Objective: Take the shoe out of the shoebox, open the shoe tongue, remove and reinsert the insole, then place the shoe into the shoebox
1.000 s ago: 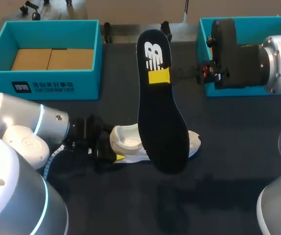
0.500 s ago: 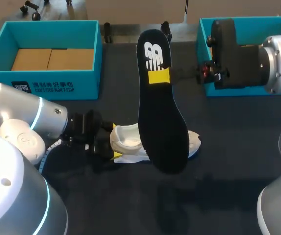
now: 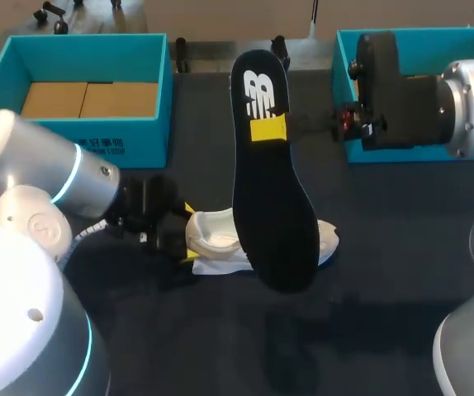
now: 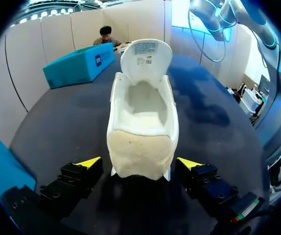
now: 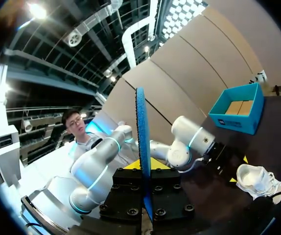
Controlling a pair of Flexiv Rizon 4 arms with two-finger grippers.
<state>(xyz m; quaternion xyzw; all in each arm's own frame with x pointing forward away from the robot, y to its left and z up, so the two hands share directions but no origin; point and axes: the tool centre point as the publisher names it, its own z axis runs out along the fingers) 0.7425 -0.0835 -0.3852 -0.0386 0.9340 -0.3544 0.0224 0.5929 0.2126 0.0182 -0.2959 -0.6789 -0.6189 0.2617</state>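
A white shoe (image 3: pixel 220 239) lies on the dark table, its tongue folded forward (image 4: pixel 145 54) and its inside bare. My left gripper (image 3: pixel 181 239) is at the heel, open. In the left wrist view the heel (image 4: pixel 141 156) sits between the two yellow-tipped fingers (image 4: pixel 89 162), with a small gap on each side. My right gripper (image 3: pixel 272 130) is shut on the black insole (image 3: pixel 277 198), holding it above the shoe. In the right wrist view the insole (image 5: pixel 142 137) stands edge-on between the fingers, its blue edge showing, with the shoe (image 5: pixel 258 178) far below.
A teal shoebox (image 3: pixel 97 147) with brown cardboard inside stands at the back left. A second teal box (image 3: pixel 346 91) stands at the back right, partly hidden behind my right arm. Bare dark table lies in front of the shoe.
My left arm has swung a little toward the far side, and its gripper has shifted slightly at the shoe's heel. The right arm and the insole have not moved.
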